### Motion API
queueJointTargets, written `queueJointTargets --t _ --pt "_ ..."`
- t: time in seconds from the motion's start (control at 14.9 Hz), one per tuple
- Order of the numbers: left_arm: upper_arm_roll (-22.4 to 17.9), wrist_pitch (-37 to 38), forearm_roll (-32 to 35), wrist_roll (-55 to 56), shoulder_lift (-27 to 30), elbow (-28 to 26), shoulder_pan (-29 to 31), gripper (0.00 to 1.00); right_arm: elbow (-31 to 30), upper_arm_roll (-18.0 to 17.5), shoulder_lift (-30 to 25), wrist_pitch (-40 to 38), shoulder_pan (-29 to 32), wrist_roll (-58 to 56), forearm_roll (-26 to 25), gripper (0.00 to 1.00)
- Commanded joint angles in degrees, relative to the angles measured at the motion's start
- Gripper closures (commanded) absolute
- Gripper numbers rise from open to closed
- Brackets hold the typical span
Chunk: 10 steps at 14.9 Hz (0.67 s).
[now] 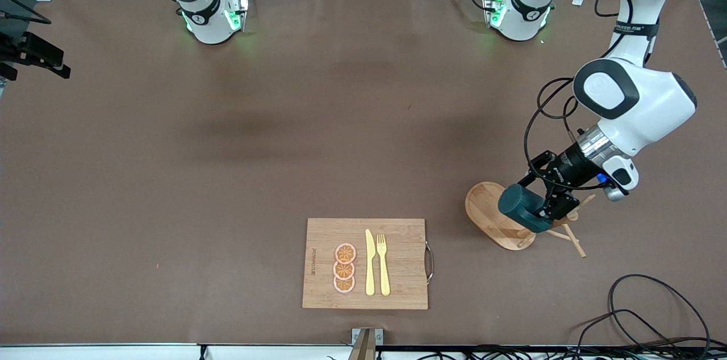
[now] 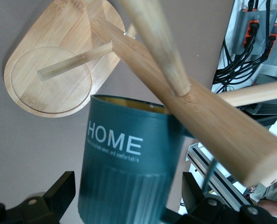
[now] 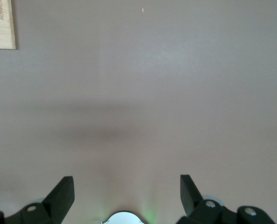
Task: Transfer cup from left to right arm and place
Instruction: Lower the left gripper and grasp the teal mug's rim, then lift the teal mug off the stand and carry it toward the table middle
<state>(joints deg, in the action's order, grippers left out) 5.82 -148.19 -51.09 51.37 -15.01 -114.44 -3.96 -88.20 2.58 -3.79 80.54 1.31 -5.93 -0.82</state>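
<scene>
1. The fingers [image 2: 59, 191] of the left gripper [image 1: 538, 213] stand on both sides of the cup [image 1: 521, 208]. They do not pinch it, as far as the left wrist view shows, but the fingertips are cut off at the lower edge of that picture.
2. The cup is at the lower right of the front view, over the wooden peg stand [image 1: 502, 222]. It is tilted. The word "HOME" is on its wall, and only a thin yellow strip of the inside shows.
3. A thick peg [image 2: 194, 107] of the stand crosses in front of the cup and hides its side; the handle cannot be made out.
4. The right gripper [image 3: 126, 198] has its fingers spread over the bare table [image 1: 227, 138]. It waits, and the front view cuts it off at the left.
5. A cutting board [image 1: 366, 263] lies at the lower centre with a knife [image 1: 370, 262], a fork [image 1: 383, 264] and three orange slices [image 1: 344, 268].
</scene>
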Motion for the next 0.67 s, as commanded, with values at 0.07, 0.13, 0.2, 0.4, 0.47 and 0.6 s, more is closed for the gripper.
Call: queueJointTargets --t 0.07,0.13,0.2,0.4,0.47,0.6 --pt "0.1 -1.4 -2.0 -2.0 -1.9 1.7 -0.5 0.0 -0.5 -0.1 -1.0 -0.2 0.0 -0.1 0.5 0.0" --pt "0.1 -1.4 -2.2 -2.0 -2.0 1.7 -0.8 0.01 -0.5 -0.1 -1.0 -0.2 0.0 -0.1 0.5 0.0" --pt "0.1 -1.4 -2.2 -2.0 -2.1 1.7 -0.9 0.03 -0.5 -0.1 -1.0 -0.2 0.0 -0.1 0.5 0.0" --pt "0.1 -1.4 -2.3 -2.0 -2.6 2.1 -0.9 0.22 -0.5 -0.1 -1.0 -0.2 0.0 -0.1 0.5 0.0" --pt "0.1 -1.4 -2.3 -2.0 -2.7 2.1 -1.0 0.27 -0.5 -0.1 -1.0 -0.2 0.0 -0.1 0.5 0.0" --pt "0.1 -1.4 -2.3 -1.9 -2.7 2.1 -1.0 0.37 -0.5 -0.1 -1.0 -0.2 0.0 -0.1 0.5 0.0"
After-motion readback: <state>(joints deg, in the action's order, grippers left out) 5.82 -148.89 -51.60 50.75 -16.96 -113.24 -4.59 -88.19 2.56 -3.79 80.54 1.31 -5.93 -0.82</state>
